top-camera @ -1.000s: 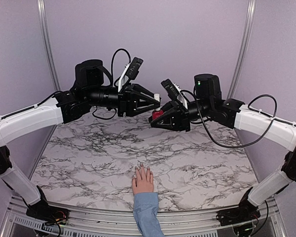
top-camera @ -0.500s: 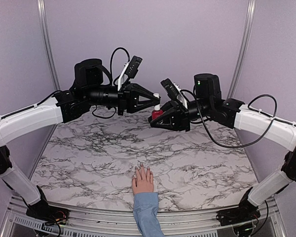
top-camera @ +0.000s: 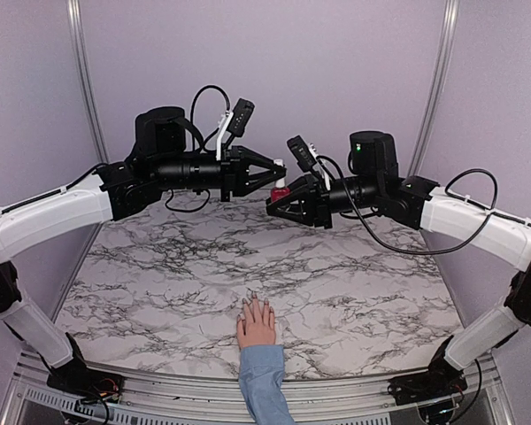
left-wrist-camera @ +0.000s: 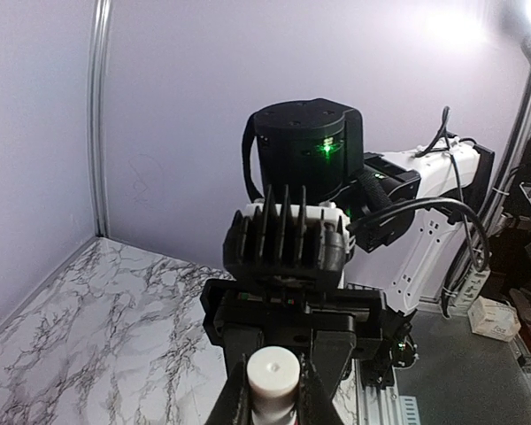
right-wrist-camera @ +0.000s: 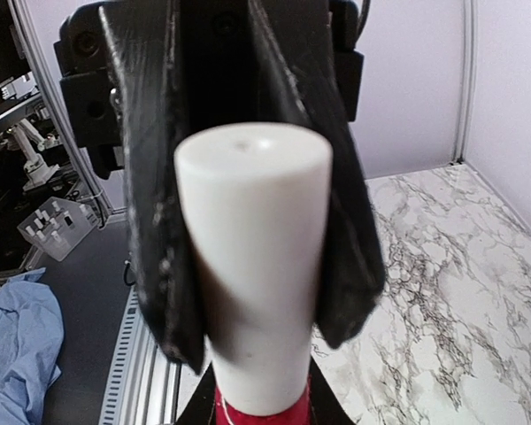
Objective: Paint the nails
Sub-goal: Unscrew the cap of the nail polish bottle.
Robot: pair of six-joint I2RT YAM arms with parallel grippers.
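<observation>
Nails sat at the fingertips of a sleeved pink hand lying flat on the marble table, near edge, centre, fingers pointing away from the arm bases. They were too small to tell colour. A blue sleeve ran off the near edge.

Top view: both arms were raised and met in mid-air over the far part of the table, well apart from the nails. The right hand was closed on a dark red polish bottle. The left hand came in from the left and was clamped on its white cap.

Left wrist view: the left hand pinched the white cap, fingers tight against both sides, cap end-on to the camera. The black right arm sat right behind it and the bottle was hidden. The table showed lower left.

Right wrist view: the cap filled the middle, with the left hand's black fingers pressed on either side. The red bottle just showed under the cap at the bottom edge. The right hand's own fingertips were barely in frame beside it. Couldn't tell whether the cap was screwed on or loose. The table was at right, and a blue cloth lay lower left, off the table.
</observation>
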